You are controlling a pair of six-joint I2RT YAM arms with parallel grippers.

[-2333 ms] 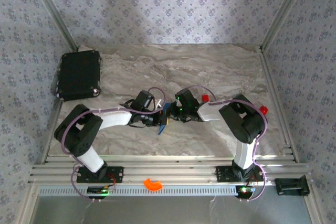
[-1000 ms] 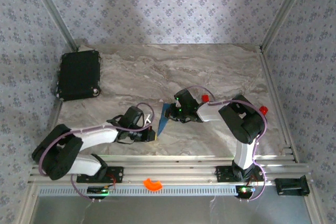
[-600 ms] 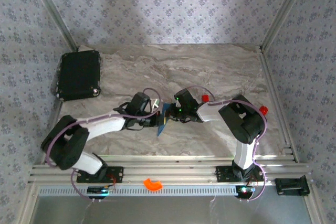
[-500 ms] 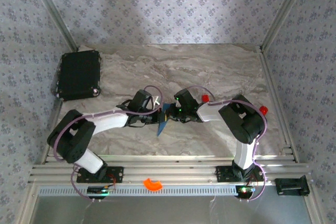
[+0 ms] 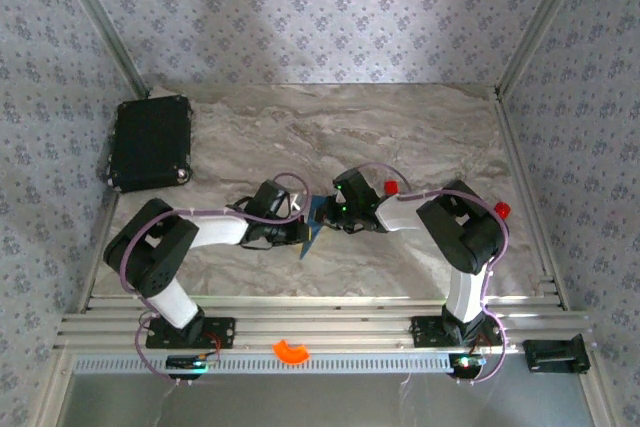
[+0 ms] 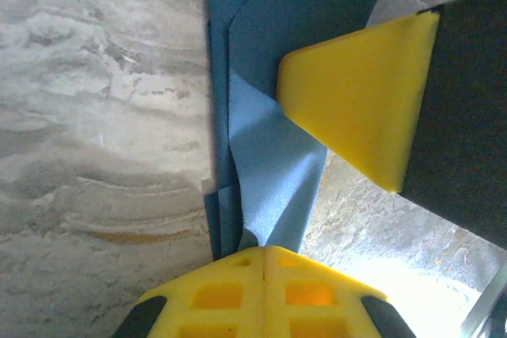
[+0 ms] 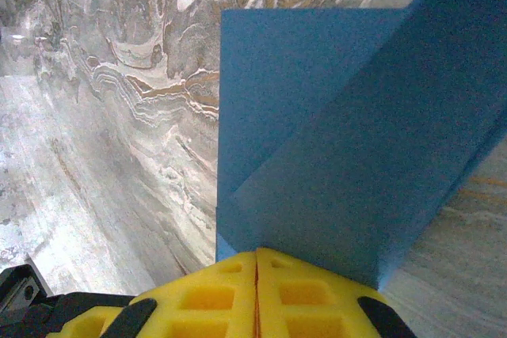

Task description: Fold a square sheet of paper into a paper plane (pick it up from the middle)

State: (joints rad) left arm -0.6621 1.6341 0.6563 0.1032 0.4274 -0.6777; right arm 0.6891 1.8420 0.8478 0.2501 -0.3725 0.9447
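Note:
The square sheet of paper [image 5: 312,228] is dark blue and folded into a narrow pointed shape. It lies on the middle of the marble table [image 5: 420,127]. My left gripper [image 5: 299,232] is shut on its left side, and a lighter blue flap [image 6: 273,164] comes out of the closed yellow jaws [image 6: 265,249]. My right gripper [image 5: 328,215] grips it from the right. Its jaws are shut [image 7: 256,254] on the sheet's layered folds [image 7: 341,132]. In the left wrist view a yellow finger of the right gripper [image 6: 356,100] lies against the paper.
A black rectangular case [image 5: 150,143] lies at the table's back left. An orange curved piece [image 5: 291,351] sits on the rail in front of the arm bases. Metal frame posts stand at the back corners.
The left arm swung from the near left back up to the paper and now grips its left side. The right arm and the paper stayed put.

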